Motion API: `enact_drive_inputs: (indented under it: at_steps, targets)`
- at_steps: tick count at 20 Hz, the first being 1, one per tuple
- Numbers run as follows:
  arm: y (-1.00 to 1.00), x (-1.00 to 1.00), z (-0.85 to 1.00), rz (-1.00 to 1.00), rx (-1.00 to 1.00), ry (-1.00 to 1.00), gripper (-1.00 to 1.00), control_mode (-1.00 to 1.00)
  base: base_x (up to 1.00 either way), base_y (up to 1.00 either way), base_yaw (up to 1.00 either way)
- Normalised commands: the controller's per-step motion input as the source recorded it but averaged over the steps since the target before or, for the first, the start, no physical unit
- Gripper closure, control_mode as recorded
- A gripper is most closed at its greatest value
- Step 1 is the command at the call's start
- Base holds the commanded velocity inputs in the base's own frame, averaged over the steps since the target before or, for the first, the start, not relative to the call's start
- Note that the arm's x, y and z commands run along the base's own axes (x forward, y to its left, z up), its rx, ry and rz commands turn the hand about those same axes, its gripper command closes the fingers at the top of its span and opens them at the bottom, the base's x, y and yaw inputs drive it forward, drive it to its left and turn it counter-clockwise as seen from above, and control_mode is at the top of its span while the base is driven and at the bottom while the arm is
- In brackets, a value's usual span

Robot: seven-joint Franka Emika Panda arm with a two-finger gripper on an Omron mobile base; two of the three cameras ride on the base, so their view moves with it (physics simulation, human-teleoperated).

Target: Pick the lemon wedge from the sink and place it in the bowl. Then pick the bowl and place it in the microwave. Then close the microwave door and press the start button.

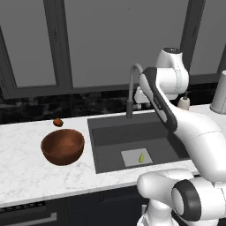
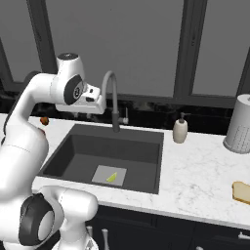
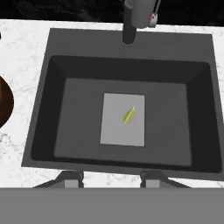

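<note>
The lemon wedge (image 3: 128, 116) lies on the light square of the sink (image 3: 52, 109) floor, well below the gripper (image 3: 113, 178), whose fingers stand spread, holding nothing.

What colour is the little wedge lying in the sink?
Yellow-green; the tiny pointed lemon wedge shows best in the hand view.

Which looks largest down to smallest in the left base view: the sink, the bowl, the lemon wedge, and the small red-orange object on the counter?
1. The sink, by far the widest.
2. The bowl.
3. The small red-orange object and the lemon wedge both look tiny and about alike; the wedge lies nearer the camera, so I would not rank them.
</note>
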Motion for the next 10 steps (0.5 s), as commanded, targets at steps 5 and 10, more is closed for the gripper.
enact_drive_inputs:
  at_steps: [5,10]
  targets:
    - [0.00,-0.40,-0.02,0.00,0.00,-0.02,-1.00,-1.00,0.00,0.00,0.00]
    - [-0.02,-0.75,-0.19,0.01,0.00,0.00,-1.00,-1.00,0.00,0.00,0.00]
